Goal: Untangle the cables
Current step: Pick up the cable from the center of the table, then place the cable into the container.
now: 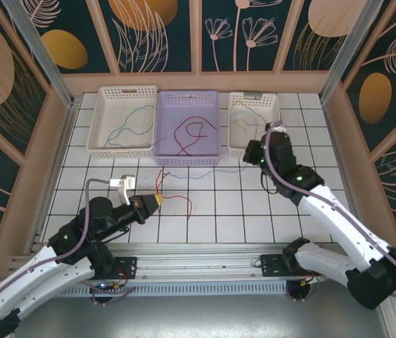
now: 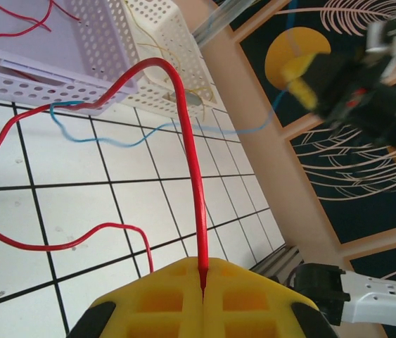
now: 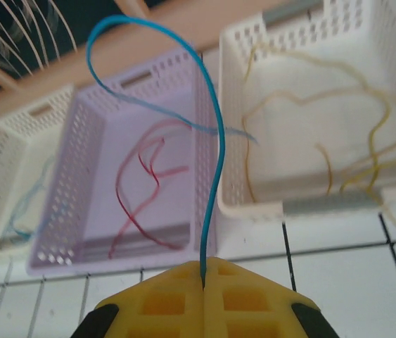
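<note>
Pinching red cable point(image 2: 192, 169) tight in left gripper point(image 2: 203, 273) at eight o'clock, blue cable point(image 3: 216, 176) in right gripper point(image 3: 203, 273) at two. Held apart, probably to drag the crossed pair loose below lilac basket point(image 1: 186, 159).

The bench point(image 1: 254, 211) is smooth, faintly glossy white tile, the lilac basket point(image 1: 187, 159) is matt perforated plastic, the red cable point(image 2: 192, 162) and blue cable point(image 3: 215, 141) have slick, shiny sheathing, and the left end effector point(image 2: 203, 282) and right end effector point(image 3: 203, 278) are matt yellow moulded plastic.
</note>
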Available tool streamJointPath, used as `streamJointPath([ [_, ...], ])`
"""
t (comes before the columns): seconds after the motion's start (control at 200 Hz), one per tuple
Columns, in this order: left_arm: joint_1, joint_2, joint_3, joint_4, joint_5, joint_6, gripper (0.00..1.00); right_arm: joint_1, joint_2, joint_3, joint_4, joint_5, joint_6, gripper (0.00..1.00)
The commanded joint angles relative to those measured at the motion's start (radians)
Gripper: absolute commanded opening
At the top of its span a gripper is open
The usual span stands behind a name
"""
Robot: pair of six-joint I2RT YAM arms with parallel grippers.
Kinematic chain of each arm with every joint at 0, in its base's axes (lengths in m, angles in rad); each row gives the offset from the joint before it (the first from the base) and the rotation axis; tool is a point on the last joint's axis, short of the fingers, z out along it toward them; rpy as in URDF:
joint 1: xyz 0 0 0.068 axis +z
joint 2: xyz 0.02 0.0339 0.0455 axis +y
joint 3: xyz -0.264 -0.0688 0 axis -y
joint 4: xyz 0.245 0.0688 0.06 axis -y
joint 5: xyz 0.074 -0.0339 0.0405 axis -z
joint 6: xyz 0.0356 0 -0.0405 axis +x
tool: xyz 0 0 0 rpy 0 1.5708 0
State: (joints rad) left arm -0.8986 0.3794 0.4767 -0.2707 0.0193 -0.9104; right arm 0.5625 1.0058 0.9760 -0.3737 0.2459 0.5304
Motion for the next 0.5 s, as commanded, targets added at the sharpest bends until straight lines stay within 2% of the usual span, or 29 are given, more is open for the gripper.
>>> streamJointPath([
  [0.0,0.002,-0.004,-0.016,-0.022,-0.019,0.009,0.0,-0.01,-0.029,0.124,-0.14,0.048,-0.088,0.0],
  [0.195,0.002,-0.005,-0.029,-0.044,-0.038,0.015,0.0,-0.009,-0.049,0.299,-0.232,0.106,-0.155,0.0],
  [0.25,0.003,-0.004,-0.03,-0.054,-0.048,0.017,0.0,-0.046,-0.051,0.34,-0.259,0.124,-0.173,0.0],
  [0.495,0.002,0.004,-0.038,-0.076,-0.079,0.029,0.0,-0.069,-0.105,0.462,-0.325,0.161,-0.215,0.0],
])
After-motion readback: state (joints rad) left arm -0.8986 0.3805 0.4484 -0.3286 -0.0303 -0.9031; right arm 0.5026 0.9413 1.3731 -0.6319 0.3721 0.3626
